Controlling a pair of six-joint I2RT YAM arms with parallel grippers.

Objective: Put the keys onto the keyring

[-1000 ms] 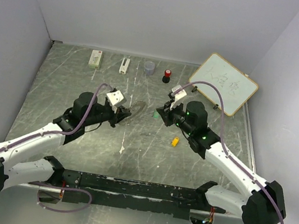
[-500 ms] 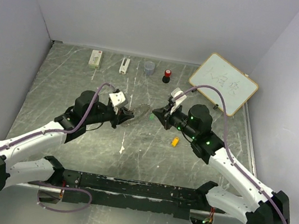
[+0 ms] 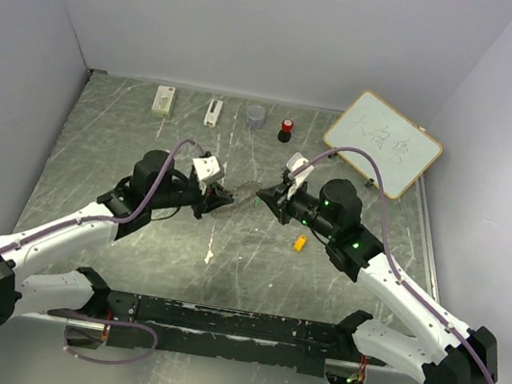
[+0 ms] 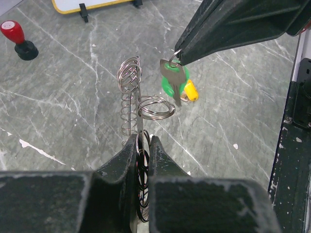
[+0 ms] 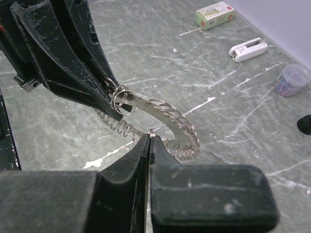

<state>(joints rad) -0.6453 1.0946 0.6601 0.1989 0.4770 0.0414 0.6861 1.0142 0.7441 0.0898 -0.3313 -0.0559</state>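
My left gripper [image 3: 220,198] is shut on the keyring [image 4: 137,104], a thin metal ring crowded with small wire loops, and holds it edge-on above the table. In the right wrist view the keyring [image 5: 167,115] curves out from the left fingers [image 5: 73,63]. My right gripper [image 3: 263,193] is shut on the small loop of the green key [image 4: 172,83], which hangs from its fingertips [image 4: 194,46] just right of the ring's rim. The key hangs hidden under my right gripper [image 5: 151,138] in its own view. The yellow key [image 3: 300,243] lies on the table, and shows behind the green one [image 4: 191,91].
Along the back stand a small box [image 3: 163,100], a white stapler [image 3: 213,112], a grey cup [image 3: 255,115] and a red-topped black knob [image 3: 286,131]. A whiteboard [image 3: 384,142] leans at the back right. Walls close in on three sides.
My right gripper has moved left with the green key, up to the keyring. My left gripper has shifted slightly right and raised the ring toward it.
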